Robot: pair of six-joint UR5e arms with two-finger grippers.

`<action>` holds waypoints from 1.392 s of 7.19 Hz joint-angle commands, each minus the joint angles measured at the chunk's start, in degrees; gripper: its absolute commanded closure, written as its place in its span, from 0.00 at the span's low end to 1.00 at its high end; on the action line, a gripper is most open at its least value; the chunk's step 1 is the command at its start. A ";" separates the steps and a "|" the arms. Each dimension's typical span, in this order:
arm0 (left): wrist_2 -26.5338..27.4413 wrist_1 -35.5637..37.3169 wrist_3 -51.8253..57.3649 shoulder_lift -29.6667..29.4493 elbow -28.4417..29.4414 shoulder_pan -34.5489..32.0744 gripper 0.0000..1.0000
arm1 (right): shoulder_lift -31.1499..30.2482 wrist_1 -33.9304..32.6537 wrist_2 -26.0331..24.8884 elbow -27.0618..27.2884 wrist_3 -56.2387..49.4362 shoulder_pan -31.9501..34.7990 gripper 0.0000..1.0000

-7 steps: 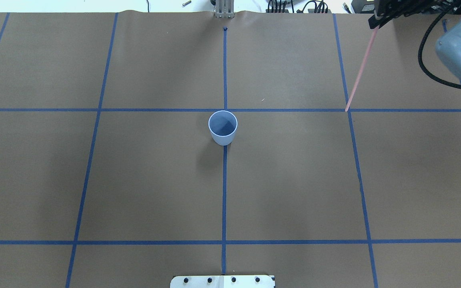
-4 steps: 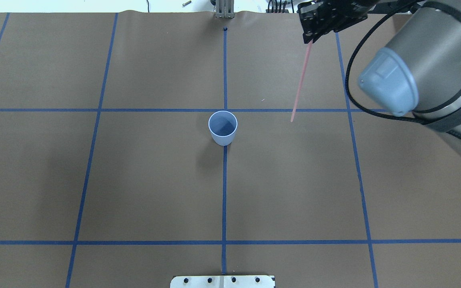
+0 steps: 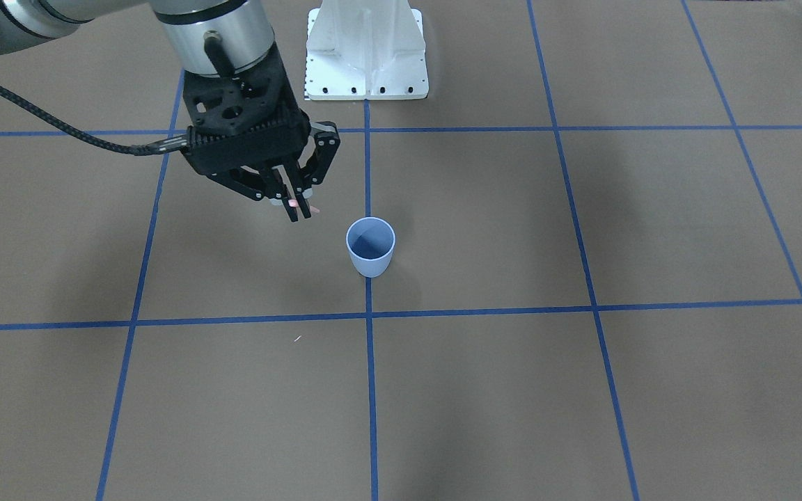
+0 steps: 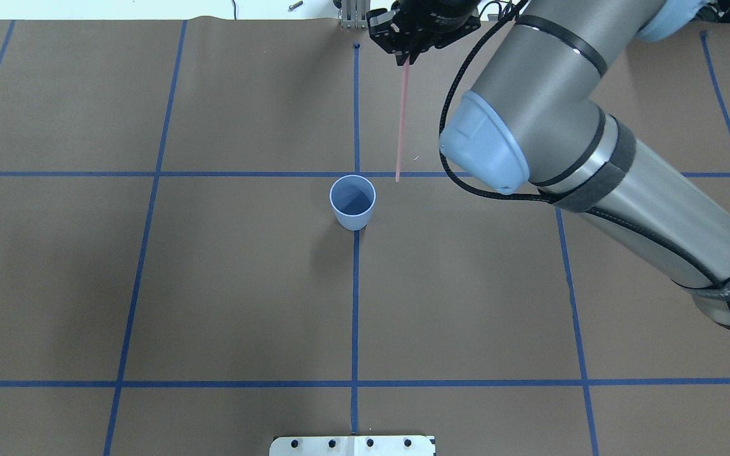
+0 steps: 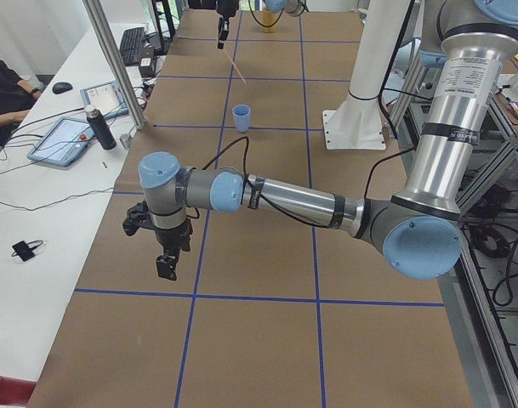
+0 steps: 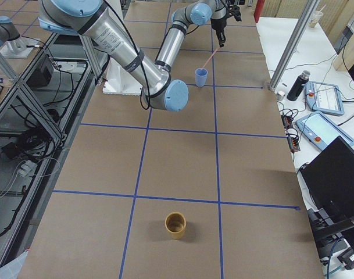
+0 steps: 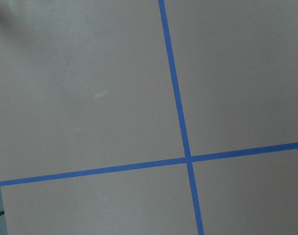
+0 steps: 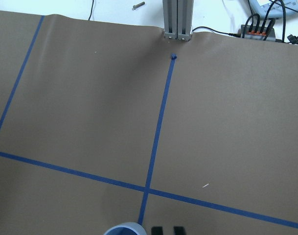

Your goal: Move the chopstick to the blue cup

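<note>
Right hand [image 4: 406, 57] pinches long thin pink chopstick [image 4: 401, 120] by its top; tip hangs near small round blue cup [image 4: 353, 201], not over it yet. We should move it over cup's mouth, keep it straight & go down slow b4 letting go.

tan cup [image 6: 176, 224] — upright on table [image 6: 177, 163] | black bottle [image 6: 296, 85] | tablet [image 6: 324, 96] — just beside bottle

**Chopstick carried inward**

Seen from overhead, the right gripper [image 4: 406, 58] has swept toward 9 o'clock with the slim pink chopstick [image 4: 401, 120]. Its lower tip now hangs near the pale blue round cup [image 4: 353, 201], at 2 o'clock.
</note>
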 commanded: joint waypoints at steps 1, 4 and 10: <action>0.03 -0.48 -0.05 -0.05 1.05 0.01 0.01 | 4.41 7.37 -3.38 -8.20 5.38 -2.92 1.00; 0.03 -2.06 -0.13 -0.22 2.73 0.01 0.01 | 3.91 7.41 -4.88 -9.03 4.96 -3.89 1.00; 0.03 -2.06 -0.31 -0.93 4.04 0.19 0.01 | 0.92 7.58 -9.17 -8.15 5.22 -8.81 1.00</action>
